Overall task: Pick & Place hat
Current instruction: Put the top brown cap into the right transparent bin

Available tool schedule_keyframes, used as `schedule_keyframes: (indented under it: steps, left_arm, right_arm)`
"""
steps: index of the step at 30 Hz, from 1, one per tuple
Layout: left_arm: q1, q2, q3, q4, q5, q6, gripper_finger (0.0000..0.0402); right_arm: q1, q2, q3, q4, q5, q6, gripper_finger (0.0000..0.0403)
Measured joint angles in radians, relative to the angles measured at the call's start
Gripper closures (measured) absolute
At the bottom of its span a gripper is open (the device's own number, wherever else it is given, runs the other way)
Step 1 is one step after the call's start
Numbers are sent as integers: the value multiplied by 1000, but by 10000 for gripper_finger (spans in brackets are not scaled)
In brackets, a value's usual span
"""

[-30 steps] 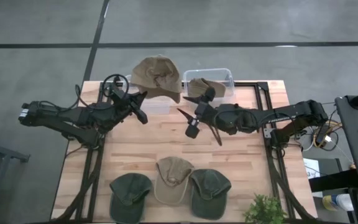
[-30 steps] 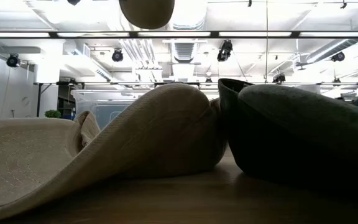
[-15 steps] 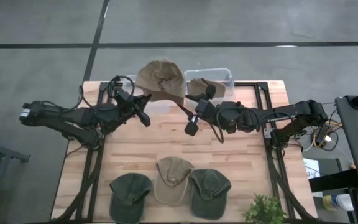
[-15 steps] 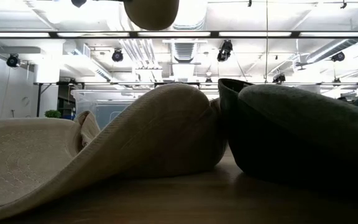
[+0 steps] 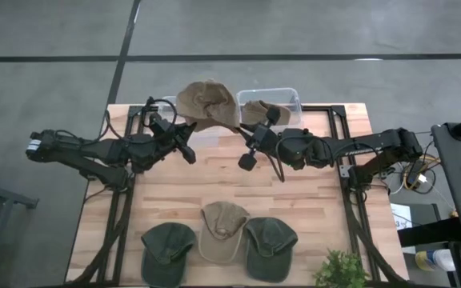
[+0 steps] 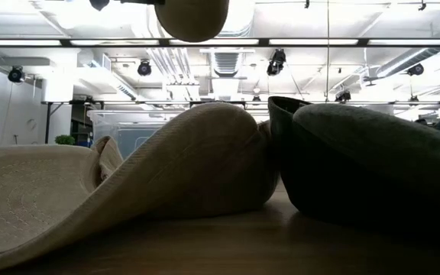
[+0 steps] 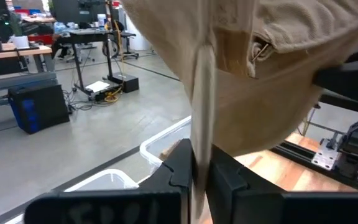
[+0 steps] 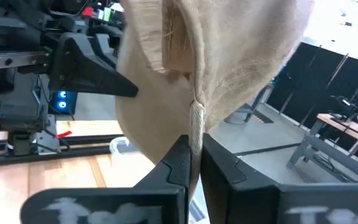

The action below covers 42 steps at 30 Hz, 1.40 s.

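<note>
Tan hat (image 5: 207, 103) has drifted right toward clear bin (image 5: 288, 98); left gripper (image 5: 184, 133) still holds its edge and right gripper (image 5: 241, 130) has just clamped on. Drop looks close.

Light: came from bright ceiling strips (image 6: 205, 42), which glared.
Shadows: were soft on the table (image 5: 214, 180).
Focus: near hats (image 6: 205, 164) were fairly sharp.

left gripper (image 7: 199, 167): raised, clamped | right gripper (image 8: 194, 157): raised, clamped | arms converge at far edge
</note>
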<state>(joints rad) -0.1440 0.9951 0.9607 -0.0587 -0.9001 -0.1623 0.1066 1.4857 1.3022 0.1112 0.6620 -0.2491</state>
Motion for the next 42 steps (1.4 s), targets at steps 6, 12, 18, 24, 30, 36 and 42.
schedule_keyframes:
  steps: [6, 12, 18, 24, 30, 36, 42]
  left_arm:
    - [1, -1, 8, -4, 75, 8, 371]
    - [0, -4, 12, -82, 94, -14, 326]
    - [0, -4, 3, -125, 87, -49, 250]
    - [-2, -4, 1, -172, 81, -111, 207]
    - [-2, -1, 1, -233, 83, -160, 204]
    - [-2, 11, 1, -240, 122, -189, 204]
    - [-2, 34, 0, -249, 125, -190, 204]
  right_arm:
    - [0, 2, 0, -3, -2, -14, 388]
    - [-3, 2, 18, -9, 36, -65, 389]
    - [-19, -1, 77, -90, 67, -91, 389]
    - [-59, -3, 147, -266, 84, -101, 390]
    - [-116, -4, 229, -466, 127, -107, 390]
    - [-196, -3, 314, -667, 126, -143, 390]
    - [-301, -2, 361, -834, 95, -162, 390]
